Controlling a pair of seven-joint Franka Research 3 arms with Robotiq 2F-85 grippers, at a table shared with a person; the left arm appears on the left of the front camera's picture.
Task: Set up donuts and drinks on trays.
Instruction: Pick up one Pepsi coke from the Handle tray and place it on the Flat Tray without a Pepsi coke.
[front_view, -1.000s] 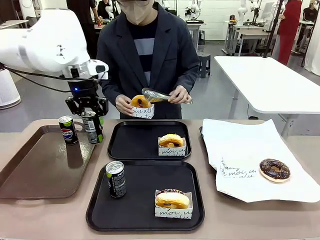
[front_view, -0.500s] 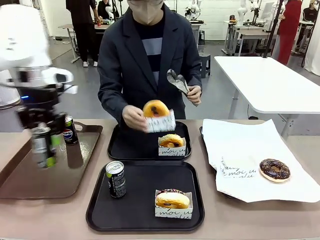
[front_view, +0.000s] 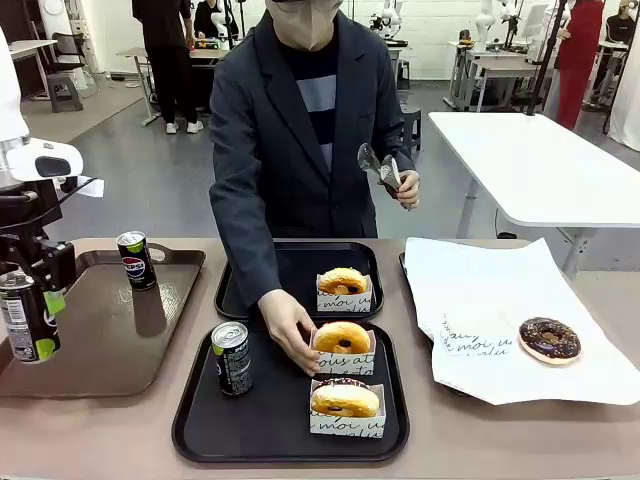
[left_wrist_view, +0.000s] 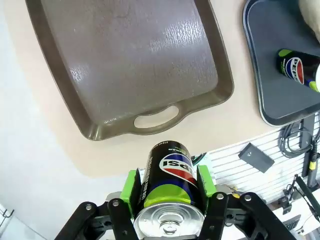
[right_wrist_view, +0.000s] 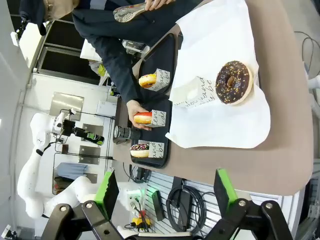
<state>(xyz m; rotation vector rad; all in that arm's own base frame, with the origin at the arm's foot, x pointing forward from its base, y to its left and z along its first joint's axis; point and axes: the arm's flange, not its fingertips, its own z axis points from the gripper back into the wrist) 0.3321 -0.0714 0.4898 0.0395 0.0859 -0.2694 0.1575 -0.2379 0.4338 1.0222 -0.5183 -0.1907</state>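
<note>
My left gripper is shut on a black can with green marks, held in the air at the brown tray's left end; between the green pads the can is upright. A second black can stands on the near black tray beside a boxed donut. The person's hand holds another boxed donut on that tray. The far black tray carries one donut. My right gripper is open, high over the table's right end.
A blue-logo Pepsi can stands at the back of the brown glossy tray. A chocolate-iced donut lies on white paper at the right. The person's other hand holds metal tongs at chest height.
My left gripper carried the black can from beside the Pepsi can leftwards and nearer, to the brown tray's left end. The person brought a boxed donut down onto the near black tray.
</note>
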